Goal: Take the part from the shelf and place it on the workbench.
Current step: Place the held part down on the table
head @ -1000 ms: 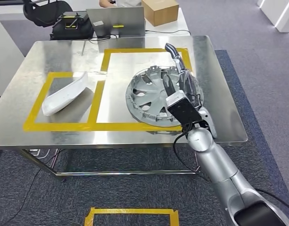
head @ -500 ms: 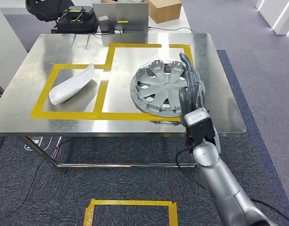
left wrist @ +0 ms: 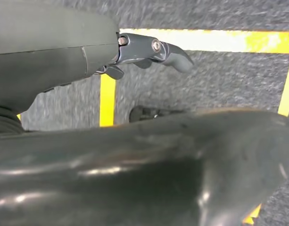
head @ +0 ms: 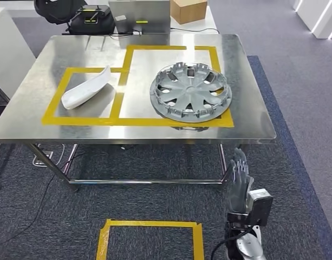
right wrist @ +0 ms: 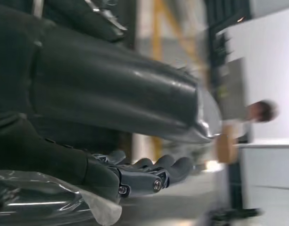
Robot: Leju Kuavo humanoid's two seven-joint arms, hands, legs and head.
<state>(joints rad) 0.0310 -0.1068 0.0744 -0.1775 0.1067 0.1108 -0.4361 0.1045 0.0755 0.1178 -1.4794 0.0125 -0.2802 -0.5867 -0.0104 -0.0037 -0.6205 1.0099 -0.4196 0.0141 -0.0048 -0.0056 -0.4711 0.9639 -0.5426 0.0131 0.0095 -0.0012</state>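
A silver hubcap (head: 190, 89) lies flat on the steel workbench (head: 254, 116), inside the larger yellow-taped rectangle. A white curved part (head: 86, 88) lies in the smaller taped rectangle to its left. My right hand (head: 239, 181) hangs below the table's front edge, well clear of the hubcap, with its fingers spread upward and nothing in them. The right wrist view shows the same hand (right wrist: 146, 174) with straight, empty fingers. My left hand (left wrist: 150, 49) hangs over the carpet, fingers stretched out and holding nothing.
A laptop (head: 140, 15), a black case (head: 92, 19) and a cardboard box (head: 188, 9) stand behind the workbench. A yellow tape square (head: 149, 223) marks the carpet in front of it. The right wrist view shows a blurred person (right wrist: 260, 110).
My right hand has let go of the hubcap and dropped from the tabletop to below its front edge. The hubcap stays on the workbench. The camera view has shifted slightly.
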